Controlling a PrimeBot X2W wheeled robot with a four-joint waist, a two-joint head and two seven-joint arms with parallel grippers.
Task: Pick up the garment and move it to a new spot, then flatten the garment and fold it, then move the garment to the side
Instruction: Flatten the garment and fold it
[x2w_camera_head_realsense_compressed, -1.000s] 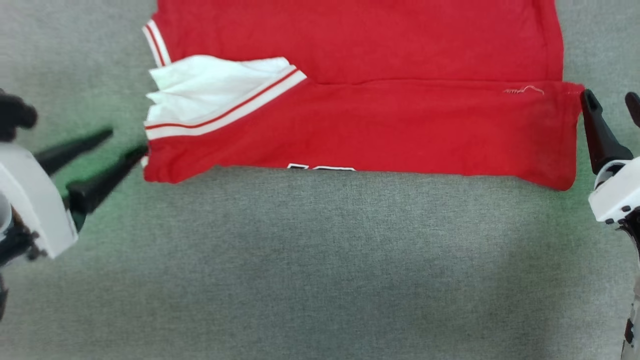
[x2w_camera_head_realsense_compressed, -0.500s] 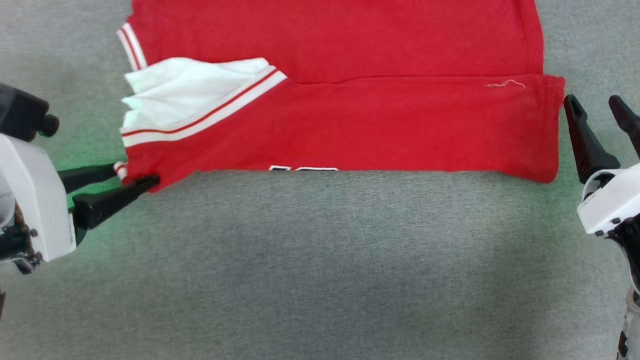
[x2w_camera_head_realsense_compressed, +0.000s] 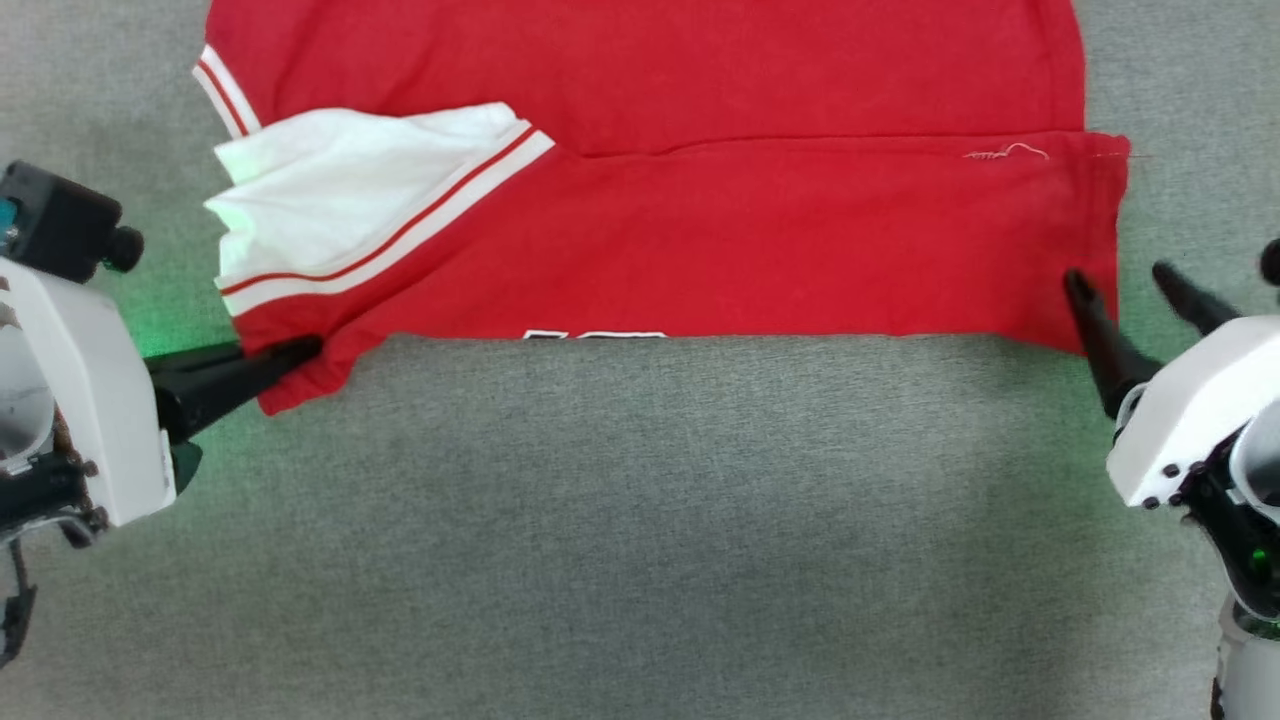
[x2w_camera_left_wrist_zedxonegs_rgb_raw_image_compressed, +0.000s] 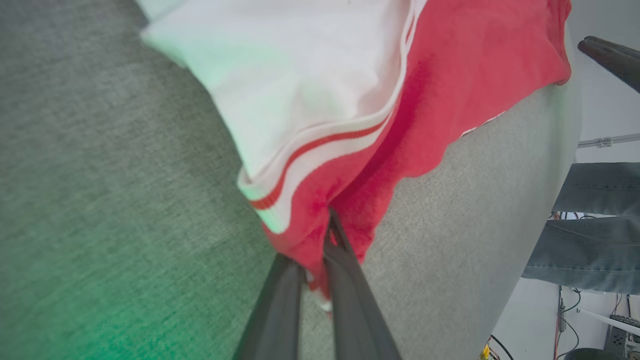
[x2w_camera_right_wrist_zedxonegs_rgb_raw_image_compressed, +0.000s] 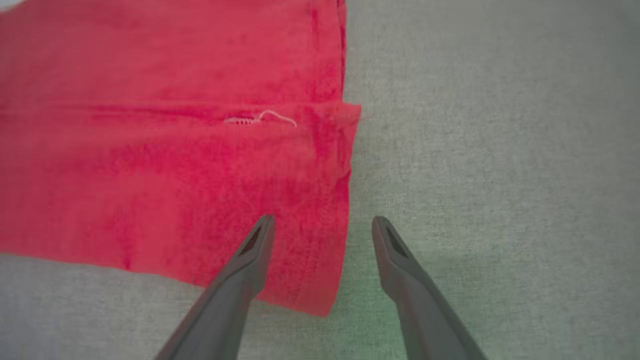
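Since 1 s ago my left pincer (x2w_camera_head_realsense_compressed: 300, 350) swung in low, now clenched on the garment's (x2w_camera_head_realsense_compressed: 700, 240) near-left corner; right pincer (x2w_camera_head_realsense_compressed: 1118, 275), angled inward, gapes astride the right hem. Garment spans worktop's (x2w_camera_head_realsense_compressed: 640, 520) far edge.

The grey surface (x2w_camera_head_realsense_compressed: 640, 540) nearer the robot is lying open across its full width, giving free passage between the arms. The garment (x2w_camera_head_realsense_compressed: 700, 230) is occupying the far half, its folded band running crosswise. The left gripper (x2w_camera_head_realsense_compressed: 312, 346) is obstructing the near left corner, fingers pinched on the fabric. The right gripper (x2w_camera_head_realsense_compressed: 1116, 273) is straddling the right hem, fingers apart. Bare strips are flanking both ends. A person's legs (x2w_camera_left_wrist_zedxonegs_rgb_raw_image_compressed: 590, 225) are standing beyond the surface's edge.
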